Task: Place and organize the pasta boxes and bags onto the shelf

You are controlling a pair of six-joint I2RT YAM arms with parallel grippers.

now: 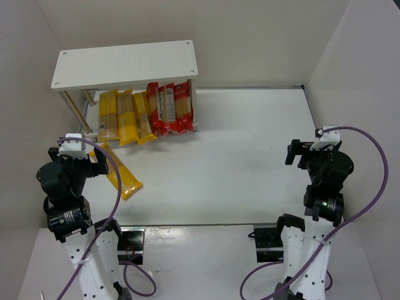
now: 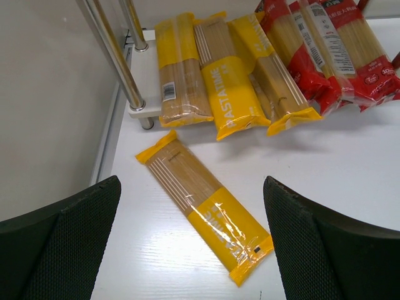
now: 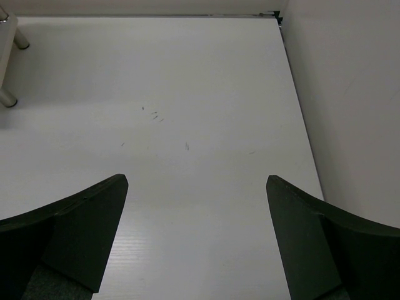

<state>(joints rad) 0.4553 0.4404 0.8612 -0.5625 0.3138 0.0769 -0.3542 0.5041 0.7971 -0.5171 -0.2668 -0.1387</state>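
The left gripper is spread wide, gripping nothing, over a yellow spaghetti pack lying slantwise on the table. Along the frame's top, three yellow packs and red packs rest on the shelf, under its top board. The right gripper, lower right in the overhead view, is also spread.

White table boxed in by pale walls

The table has a smooth white top with a faint grain. The back wall, left wall and right wall stand plain and pale along its edges. A few small dark scuff marks dot the surface towards the right side. There is a small dark gap in the far right corner. Across the near side, a thin seam separates the top from a second white board.
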